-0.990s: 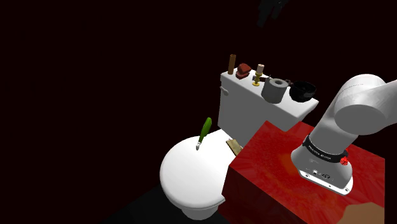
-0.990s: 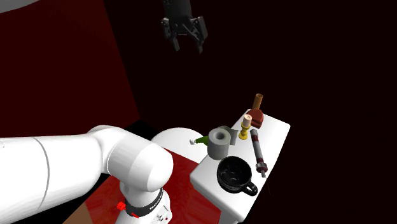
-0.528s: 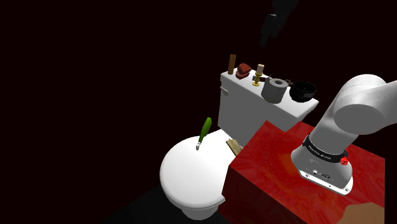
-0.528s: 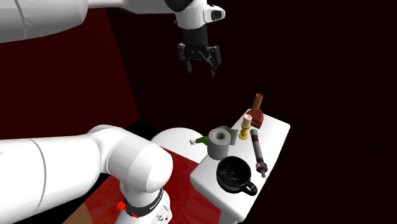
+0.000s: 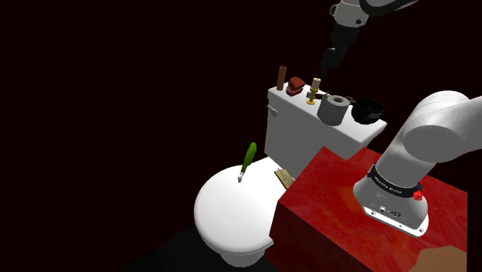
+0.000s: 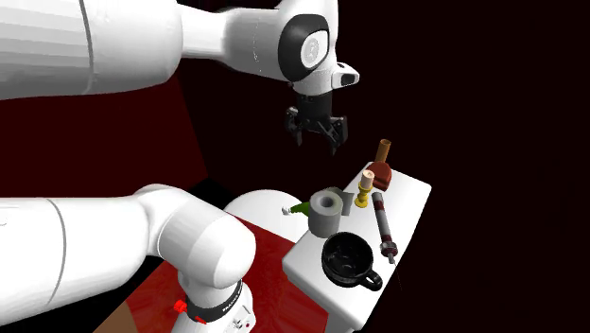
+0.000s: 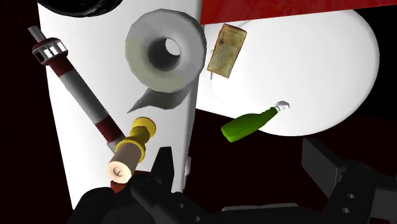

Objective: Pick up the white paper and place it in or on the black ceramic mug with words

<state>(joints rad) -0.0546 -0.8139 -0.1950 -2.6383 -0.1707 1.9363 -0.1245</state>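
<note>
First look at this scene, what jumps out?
A big white robot arm holds its black pincer open above a white toilet tank. On it stand a greyish-white paper roll and, beside it, a black mug. A green bottle rests on the closed white toilet lid.

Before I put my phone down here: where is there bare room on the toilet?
The front of the toilet lid, beyond the green bottle, is bare. On the tank top only small patches are free, such as the strip between the striped tube and the edge; paper roll, black mug and candlestick crowd the rest.
</note>
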